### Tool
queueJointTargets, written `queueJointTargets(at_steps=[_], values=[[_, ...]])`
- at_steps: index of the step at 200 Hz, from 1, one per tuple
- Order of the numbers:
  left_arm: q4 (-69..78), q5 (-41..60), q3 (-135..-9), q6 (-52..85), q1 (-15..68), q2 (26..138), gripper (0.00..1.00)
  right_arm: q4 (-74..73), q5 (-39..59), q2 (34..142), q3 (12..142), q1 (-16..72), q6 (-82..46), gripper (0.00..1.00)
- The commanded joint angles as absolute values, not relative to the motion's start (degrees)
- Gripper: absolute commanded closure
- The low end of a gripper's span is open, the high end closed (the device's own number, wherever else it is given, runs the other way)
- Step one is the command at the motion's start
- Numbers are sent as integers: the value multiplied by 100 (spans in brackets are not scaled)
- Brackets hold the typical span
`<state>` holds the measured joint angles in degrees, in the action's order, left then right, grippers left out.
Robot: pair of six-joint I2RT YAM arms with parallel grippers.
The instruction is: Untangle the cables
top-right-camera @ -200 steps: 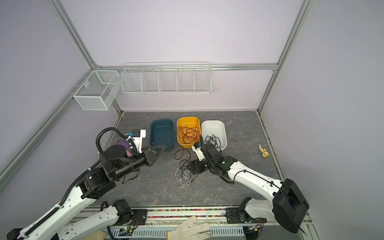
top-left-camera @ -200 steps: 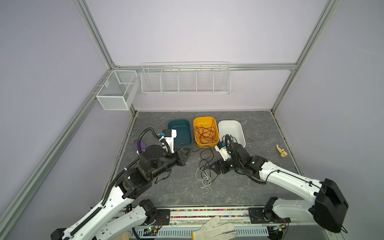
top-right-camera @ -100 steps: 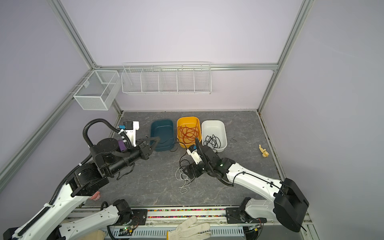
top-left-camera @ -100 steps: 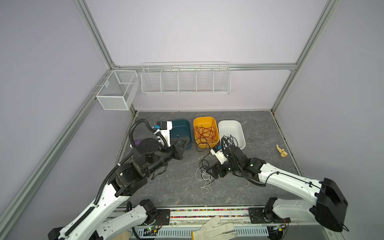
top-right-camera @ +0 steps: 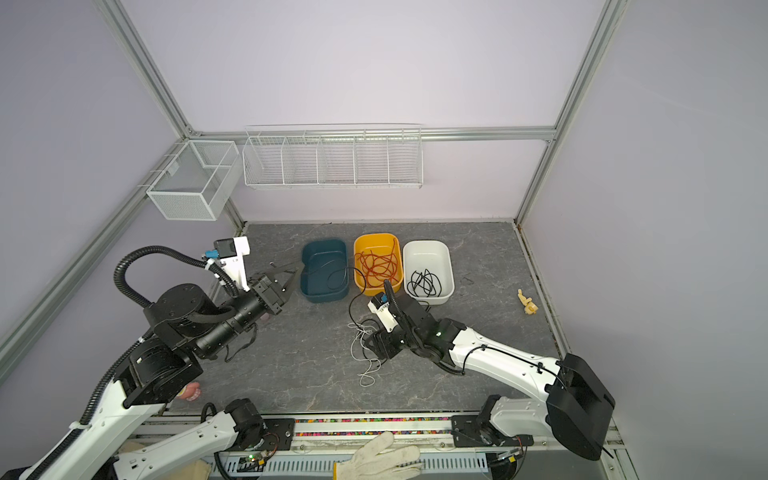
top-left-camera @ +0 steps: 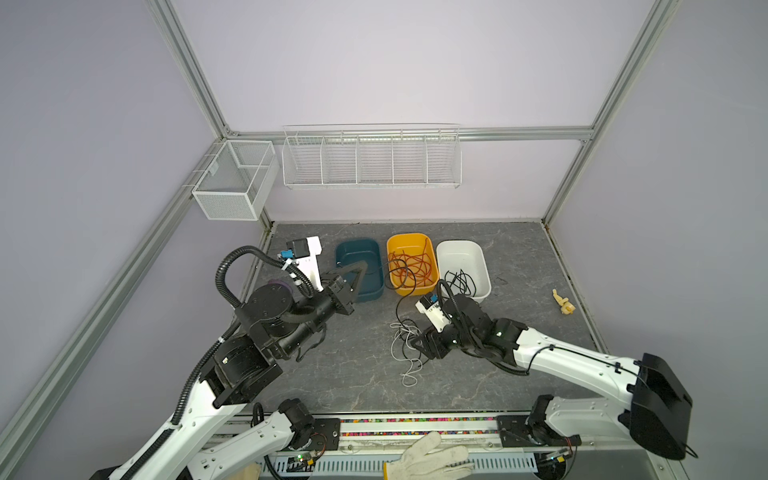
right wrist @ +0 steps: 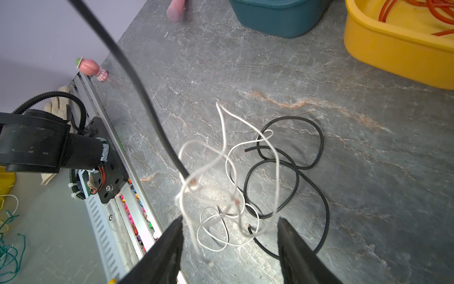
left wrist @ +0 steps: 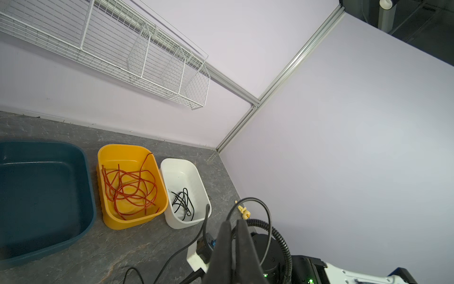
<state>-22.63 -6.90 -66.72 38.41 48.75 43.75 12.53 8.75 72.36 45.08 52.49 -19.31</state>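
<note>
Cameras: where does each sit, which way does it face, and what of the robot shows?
Top views: high above the robot's base, looking down at the table; left arm and right arm show.
Left wrist: on the left arm, facing the yellow tub; left gripper shut on the black cable.
Right wrist: on the right arm, looking down at the white cable; right gripper open.
Shared by wrist views: yellow tub.

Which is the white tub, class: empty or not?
Not empty: black cables lie loosely coiled on the floor of the white tub; the rest is bare.
</note>
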Motion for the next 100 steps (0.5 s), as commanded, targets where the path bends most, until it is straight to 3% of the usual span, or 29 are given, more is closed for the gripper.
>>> queueJointTargets(at_steps=[1, 64, 100], values=[[-2034, -831, -6938, 3976, 4878, 4351, 100, 1151, 735, 7318, 4509, 5300, -1899, 41], [-2275, -956, -7259, 3809, 4878, 4203, 100, 1318, 386, 7321, 4568, 5308, -1899, 48], [-2790, -1146, -7542, 3398, 4878, 4289, 100, 1249, 267, 7033, 4437, 5301, -1883, 43]])
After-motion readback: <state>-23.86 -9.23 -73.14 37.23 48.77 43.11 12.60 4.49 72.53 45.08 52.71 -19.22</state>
